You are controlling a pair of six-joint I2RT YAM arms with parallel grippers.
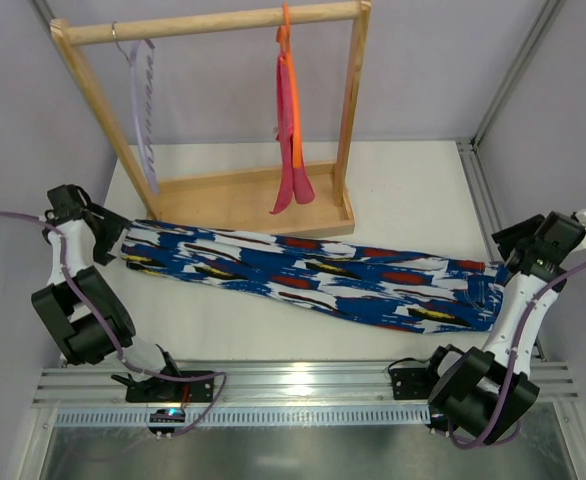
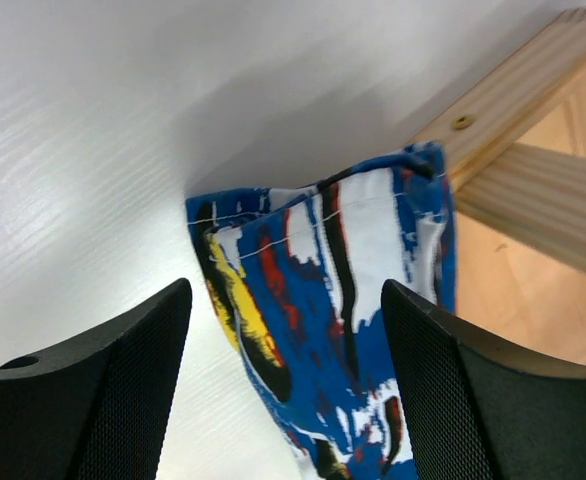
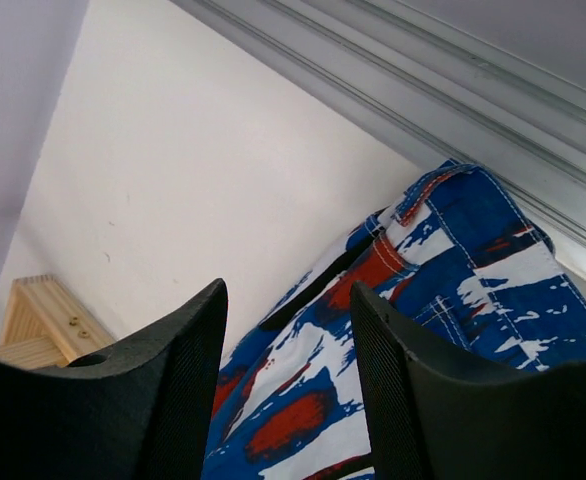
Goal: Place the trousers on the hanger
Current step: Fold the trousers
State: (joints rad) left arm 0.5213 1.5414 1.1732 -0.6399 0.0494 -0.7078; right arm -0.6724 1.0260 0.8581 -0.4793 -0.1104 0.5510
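Black fingers of the left claw point(image 2: 285, 300) fill the bottom of its wrist view, spread wide, with the hemmed end of the trousers point(image 2: 363, 240) lying loose between them and nothing pinched. The right claw point(image 3: 288, 300) is likewise spread, over the garment's other end.

From above I see the trousers stretched flat across the middle of the tabletop point(image 1: 403, 185). The lilac hanger point(image 1: 145, 110) hangs on the wooden rack point(image 1: 213, 23) at the upper left (well apart from either claw).

My worry is that a pinch could catch only the top layer, so the cloth would sag or slide free. The hem lies right beside the rack's foot, so a lift there could snag. That thin hanger may swing or drop off the rail if nudged. An orange hanger point(image 1: 286, 60) carrying pink cloth point(image 1: 293, 160) hangs mid-rail, crowding the way.
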